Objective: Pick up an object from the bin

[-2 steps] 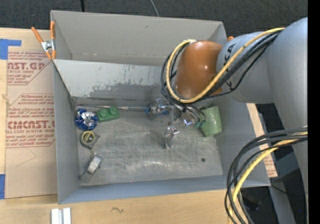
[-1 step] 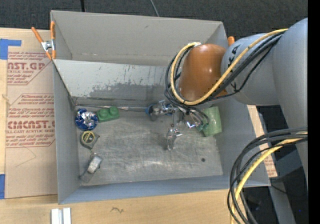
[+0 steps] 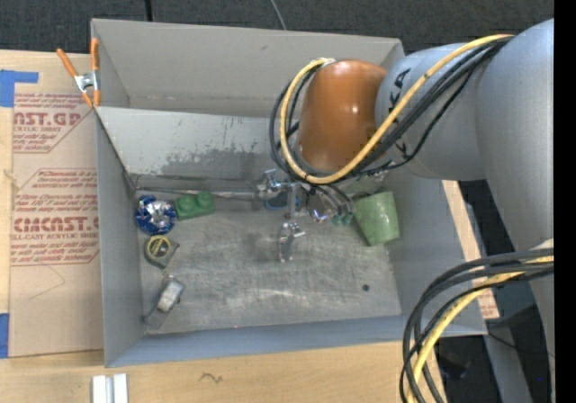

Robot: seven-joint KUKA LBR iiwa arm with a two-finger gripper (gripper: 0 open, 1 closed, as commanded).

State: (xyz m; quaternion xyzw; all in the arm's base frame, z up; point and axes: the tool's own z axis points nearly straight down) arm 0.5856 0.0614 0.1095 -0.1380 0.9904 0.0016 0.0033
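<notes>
In the bin [image 3: 180, 133], your gripper [image 3: 288, 246] hangs near a pale green cup [image 3: 377, 218]; the jaws' state you cannot tell.

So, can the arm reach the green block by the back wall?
Probably yes: the green block lies on bare floor left of the gripper, nothing over it, though the back wall is close.

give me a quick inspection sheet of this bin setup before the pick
surface: grey bin floor, scuffed, mostly bare
job's things: pale green cup at the right, nearest the gripper
clutter: blue foil ball, green piece, round yellow-rimmed thing, small grey piece, all along the left side
grippers: gripper low over mid-floor, left of the cup
cables: yellow and black cables looped round the orange wrist cover
surroundings: wooden table under the bin
</notes>
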